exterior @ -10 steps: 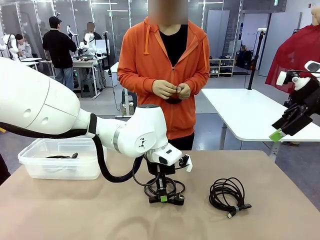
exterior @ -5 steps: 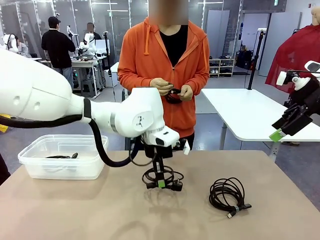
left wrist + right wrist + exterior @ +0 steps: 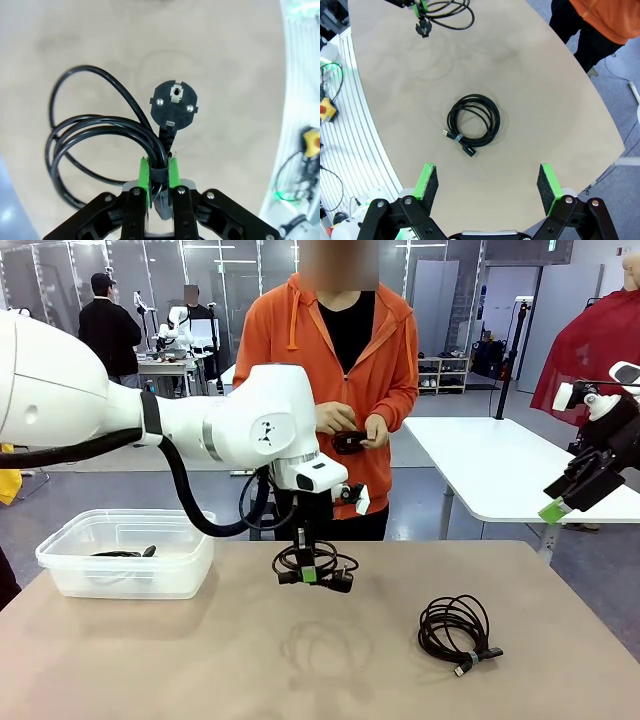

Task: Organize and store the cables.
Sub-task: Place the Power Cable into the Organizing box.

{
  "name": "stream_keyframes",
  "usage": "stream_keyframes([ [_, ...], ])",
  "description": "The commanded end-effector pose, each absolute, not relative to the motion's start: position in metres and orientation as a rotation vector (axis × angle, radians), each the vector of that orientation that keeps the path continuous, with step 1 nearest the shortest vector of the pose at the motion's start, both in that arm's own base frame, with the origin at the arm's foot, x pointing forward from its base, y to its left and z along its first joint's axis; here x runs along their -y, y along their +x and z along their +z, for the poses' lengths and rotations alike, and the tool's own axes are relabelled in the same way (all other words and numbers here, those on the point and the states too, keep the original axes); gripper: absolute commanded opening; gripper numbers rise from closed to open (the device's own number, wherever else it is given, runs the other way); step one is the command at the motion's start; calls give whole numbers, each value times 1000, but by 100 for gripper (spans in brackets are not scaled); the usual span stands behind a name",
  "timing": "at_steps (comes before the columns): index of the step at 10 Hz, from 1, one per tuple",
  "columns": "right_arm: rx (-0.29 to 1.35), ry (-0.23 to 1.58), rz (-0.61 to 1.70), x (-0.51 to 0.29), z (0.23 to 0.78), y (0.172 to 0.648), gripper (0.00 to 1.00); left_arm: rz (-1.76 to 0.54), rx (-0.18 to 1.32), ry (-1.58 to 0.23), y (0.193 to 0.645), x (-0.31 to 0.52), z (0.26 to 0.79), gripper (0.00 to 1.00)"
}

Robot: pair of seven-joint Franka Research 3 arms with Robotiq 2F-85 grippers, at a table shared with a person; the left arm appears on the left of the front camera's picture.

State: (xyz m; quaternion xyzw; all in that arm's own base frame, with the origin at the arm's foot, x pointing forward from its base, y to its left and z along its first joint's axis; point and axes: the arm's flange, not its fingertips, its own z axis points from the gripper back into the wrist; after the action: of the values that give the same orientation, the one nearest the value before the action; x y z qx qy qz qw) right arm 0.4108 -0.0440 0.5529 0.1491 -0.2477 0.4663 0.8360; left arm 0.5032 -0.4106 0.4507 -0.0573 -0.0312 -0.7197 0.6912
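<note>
- The left robot hand (image 3: 312, 575) is hanging over the middle of the counter (image 3: 200, 670). From the front, one of its green pads is showing in front of the black cable (image 3: 300, 562) it is carrying.
- The left wrist camera is showing what the front is not. The left robot hand (image 3: 159, 172) is clamping its green pads (image 3: 144, 175) on the coil's gathered strands. The cable (image 3: 100, 122) is looping off to one side and its round plug (image 3: 174, 105) is sticking out past the fingertips.
- This coil is hanging clear of the counter and casting a faint shadow (image 3: 320, 645) below itself.
- In the right wrist view the same cable (image 3: 447, 10) is being cut off by the top edge, and little of the arm holding it is showing.
- The right robot hand (image 3: 560, 502) is hovering high off the counter's right side. Seen side-on there, its gap is hard to judge.
- Its own camera is showing the right robot hand (image 3: 490, 182) with its pads standing wide apart, nothing between them.
- A second coiled cable (image 3: 455, 630) is lying on the counter's right part. The overhead view is showing it (image 3: 472, 120) as a round coil with a tie and plug ends.
- A clear bin (image 3: 60, 570) is sitting at the counter's left. A dark cord (image 3: 120, 553) is lying inside, blurred by the plastic wall.
- The person's hands (image 3: 335, 420) are holding a small dark thing (image 3: 348, 440), too small to identify.
</note>
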Motion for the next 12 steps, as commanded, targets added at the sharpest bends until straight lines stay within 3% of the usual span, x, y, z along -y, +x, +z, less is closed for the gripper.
stream_keyframes([
  [1,525,319,988,44,553,411,100,-1670,67,-79,503,399,472,0],
  [6,525,319,988,44,553,411,100,-1741,58,-5,494,375,491,0],
  [12,525,319,988,44,553,411,100,-1862,52,110,468,278,521,0],
])
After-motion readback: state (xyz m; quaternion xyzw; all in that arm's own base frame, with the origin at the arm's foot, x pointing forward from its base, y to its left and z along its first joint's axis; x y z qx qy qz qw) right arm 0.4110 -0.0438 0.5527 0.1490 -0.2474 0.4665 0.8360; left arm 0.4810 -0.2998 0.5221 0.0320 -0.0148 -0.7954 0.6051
